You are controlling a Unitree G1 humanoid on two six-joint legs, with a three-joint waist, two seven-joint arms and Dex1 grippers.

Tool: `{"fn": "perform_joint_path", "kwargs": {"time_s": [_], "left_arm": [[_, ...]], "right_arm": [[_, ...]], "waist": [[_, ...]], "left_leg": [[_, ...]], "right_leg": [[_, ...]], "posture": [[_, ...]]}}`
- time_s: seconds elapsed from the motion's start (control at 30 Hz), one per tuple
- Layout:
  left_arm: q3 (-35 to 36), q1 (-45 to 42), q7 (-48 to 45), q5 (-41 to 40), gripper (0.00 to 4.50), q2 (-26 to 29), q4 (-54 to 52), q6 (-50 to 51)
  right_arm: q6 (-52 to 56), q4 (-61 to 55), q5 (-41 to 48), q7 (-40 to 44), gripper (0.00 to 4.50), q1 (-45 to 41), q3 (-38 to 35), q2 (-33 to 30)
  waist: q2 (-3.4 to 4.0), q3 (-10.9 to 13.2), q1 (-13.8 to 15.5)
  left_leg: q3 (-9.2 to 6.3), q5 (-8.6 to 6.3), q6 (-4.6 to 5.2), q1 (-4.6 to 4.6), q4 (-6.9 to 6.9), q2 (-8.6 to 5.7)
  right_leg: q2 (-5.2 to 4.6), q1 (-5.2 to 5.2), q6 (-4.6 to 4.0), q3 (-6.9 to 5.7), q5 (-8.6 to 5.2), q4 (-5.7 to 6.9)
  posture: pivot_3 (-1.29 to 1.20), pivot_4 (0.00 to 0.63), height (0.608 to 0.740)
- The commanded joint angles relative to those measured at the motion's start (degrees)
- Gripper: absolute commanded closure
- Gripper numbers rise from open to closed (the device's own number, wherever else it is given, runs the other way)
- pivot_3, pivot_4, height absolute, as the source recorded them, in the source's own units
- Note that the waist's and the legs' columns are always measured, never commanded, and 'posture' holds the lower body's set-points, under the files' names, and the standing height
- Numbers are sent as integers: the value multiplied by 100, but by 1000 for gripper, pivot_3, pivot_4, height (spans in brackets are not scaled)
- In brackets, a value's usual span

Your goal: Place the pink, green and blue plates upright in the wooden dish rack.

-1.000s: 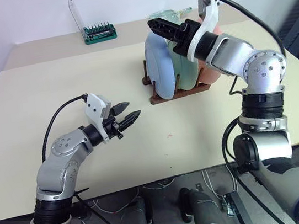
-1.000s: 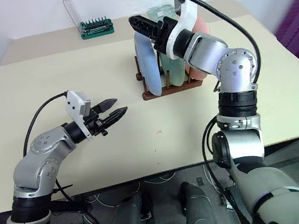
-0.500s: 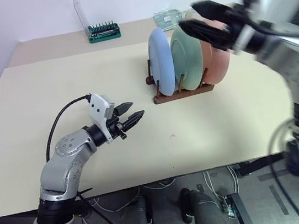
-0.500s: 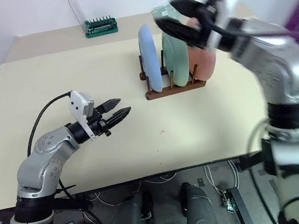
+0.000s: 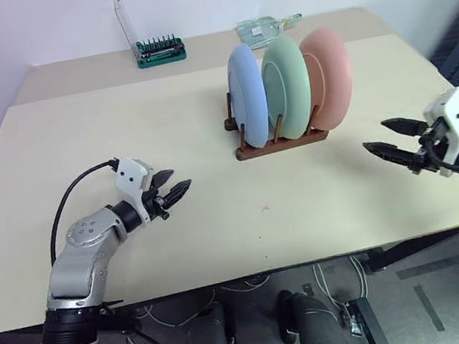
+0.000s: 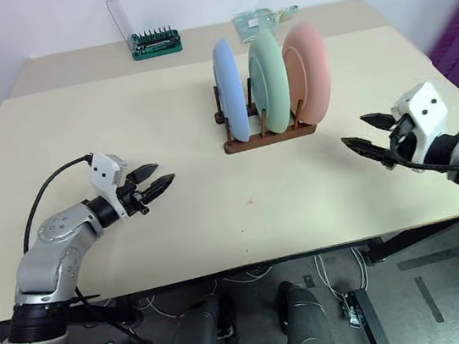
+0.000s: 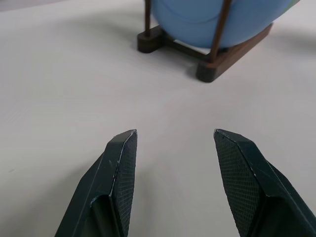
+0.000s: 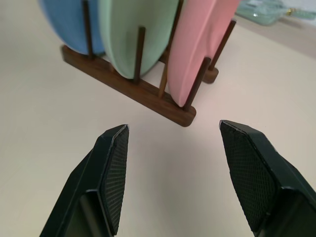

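A: Wide cream matte table, and sitting on it a small dark brown wooden rack.

B: Far edge: a green screwdriver-bit holder, a clear plastic packet.

Blue plate, green plate, pink plate upright in rack.

Head stereo overhead (wrist views low)

A round light blue plastic plate, a pale green one and a pink one stand in a dark brown wooden rack on a cream table.
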Motion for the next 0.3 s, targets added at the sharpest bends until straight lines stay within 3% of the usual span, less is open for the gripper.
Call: {"fn": "perform_joint_path", "kwargs": {"time_s": [0.03, 0.3], "left_arm": [[72, 151, 124, 163, 1967, 23, -166, -208], [107, 387, 715, 467, 1967, -174, -219, -260]], "right_arm": [[-431, 342, -261, -131, 1566, -211, 97, 186], [-1156, 1260, -744, -445, 1566, -477, 495, 838]], "waist": [[0, 0, 4], [0, 0, 21]], "left_leg": [[1, 0, 0, 0, 0, -1], [0, 1, 1, -3, 2, -3]], "right_leg": [[-1, 0, 0, 0, 0, -2], [-3, 3, 0, -1, 1, -2]], "posture": [[0, 150, 730], [0, 150, 730]]}}
